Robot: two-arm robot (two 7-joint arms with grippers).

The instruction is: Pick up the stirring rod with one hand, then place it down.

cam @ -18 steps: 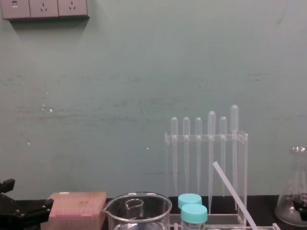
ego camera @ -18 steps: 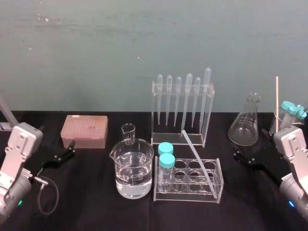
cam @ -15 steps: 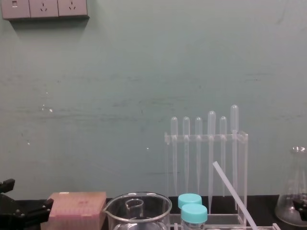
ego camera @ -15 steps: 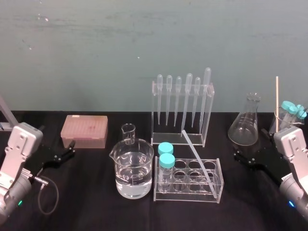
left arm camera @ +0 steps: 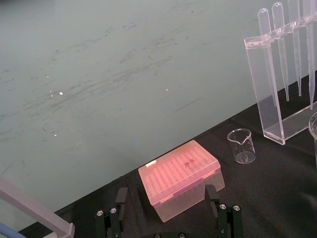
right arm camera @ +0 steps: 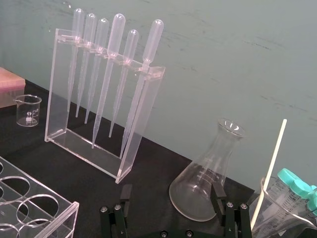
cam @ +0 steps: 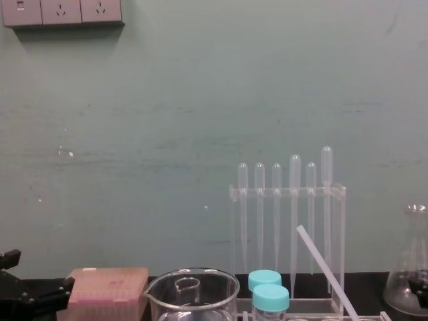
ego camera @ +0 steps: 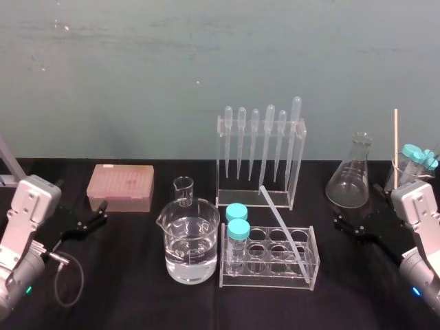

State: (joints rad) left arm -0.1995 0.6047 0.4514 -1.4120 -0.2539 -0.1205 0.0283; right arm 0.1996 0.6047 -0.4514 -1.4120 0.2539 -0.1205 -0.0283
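The stirring rod [ego camera: 282, 223] is a thin translucent-white stick leaning slantwise across the clear test tube rack [ego camera: 269, 258], its upper end toward the pipette stand; it also shows in the chest view [cam: 324, 267]. My left gripper [ego camera: 82, 206] rests low at the table's left, open, facing the pink box [left arm camera: 179, 179], as the left wrist view [left arm camera: 166, 191] confirms. My right gripper [ego camera: 356, 206] sits open at the table's right, in front of the conical flask [right arm camera: 208, 181], nothing between its fingers [right arm camera: 216, 193]. Neither gripper touches the rod.
A beaker of water [ego camera: 189, 240] and a small beaker [ego camera: 183, 190] stand left of the rack, which holds two teal-capped tubes [ego camera: 238, 230]. Behind is the pipette stand [ego camera: 260, 155]. At the far right a beaker [ego camera: 409, 168] holds a cream stick and teal-capped tubes.
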